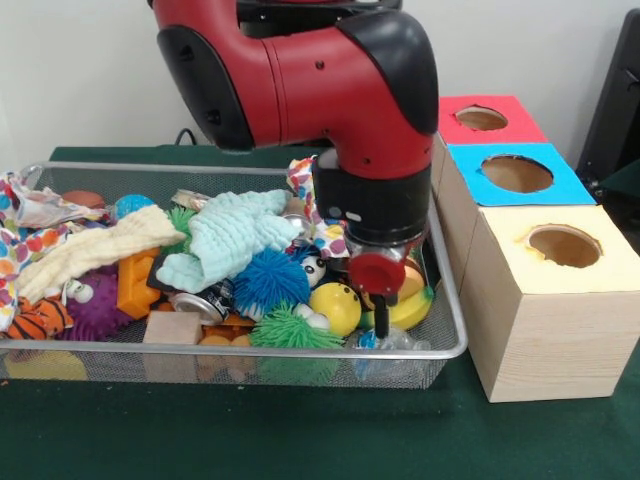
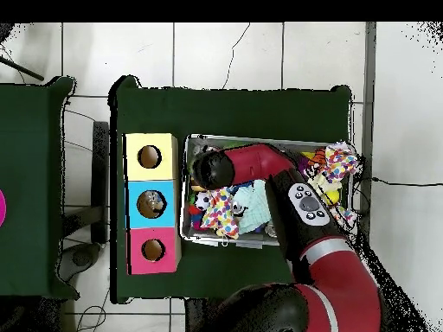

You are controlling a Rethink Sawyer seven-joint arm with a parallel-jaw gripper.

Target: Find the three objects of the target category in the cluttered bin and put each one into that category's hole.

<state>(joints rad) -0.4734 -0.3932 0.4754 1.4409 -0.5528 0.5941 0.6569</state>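
Front view: red-and-black arm's gripper (image 1: pixel 380 318) is down inside the silver wire-mesh bin (image 1: pixel 455 340) at its right end, tips buried beside a yellow ball (image 1: pixel 336 306). Can't tell how far it is open or what it holds.

Overhead view: arm covers the bin (image 2: pixel 260 141) middle; gripper hidden. Printed plastic bags visible in both views.

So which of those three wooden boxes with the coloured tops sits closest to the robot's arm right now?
The yellow-topped wooden box, at the bin's end where the gripper hangs. The blue-topped box is next along, the red-topped box last.
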